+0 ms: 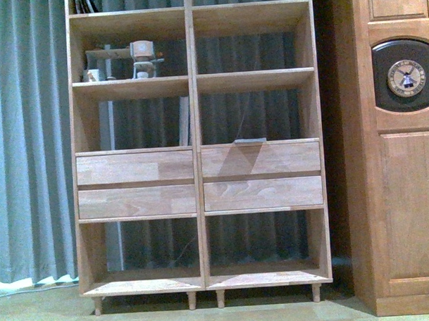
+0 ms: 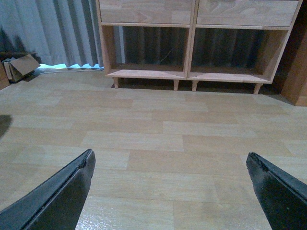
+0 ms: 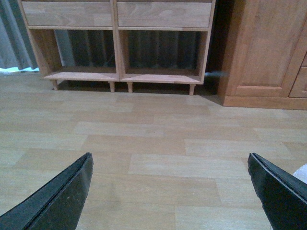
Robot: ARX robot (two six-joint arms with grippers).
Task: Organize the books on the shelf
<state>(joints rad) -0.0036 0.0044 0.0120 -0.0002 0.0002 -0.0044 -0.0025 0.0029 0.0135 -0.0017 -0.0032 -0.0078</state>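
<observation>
The light-wood shelf (image 1: 196,175) fills the front view, with open compartments and four drawer fronts. Its lowest compartments and peg legs show in the left wrist view (image 2: 192,75) and the right wrist view (image 3: 117,76). A thin flat grey thing (image 1: 250,140) lies at the front edge of the compartment above the right drawers. A narrow pale strip (image 1: 185,121) stands against the divider; I cannot tell if either is a book. The teal book is not in view. My left gripper (image 2: 170,154) and right gripper (image 3: 170,155) are open and empty above the bare floor, well short of the shelf.
A darker wooden cabinet with a round emblem (image 1: 403,76) stands right of the shelf. A grey curtain (image 1: 27,139) hangs behind and to the left. A wooden model (image 1: 142,59) sits on an upper left shelf. A cardboard box (image 2: 19,67) lies by the curtain.
</observation>
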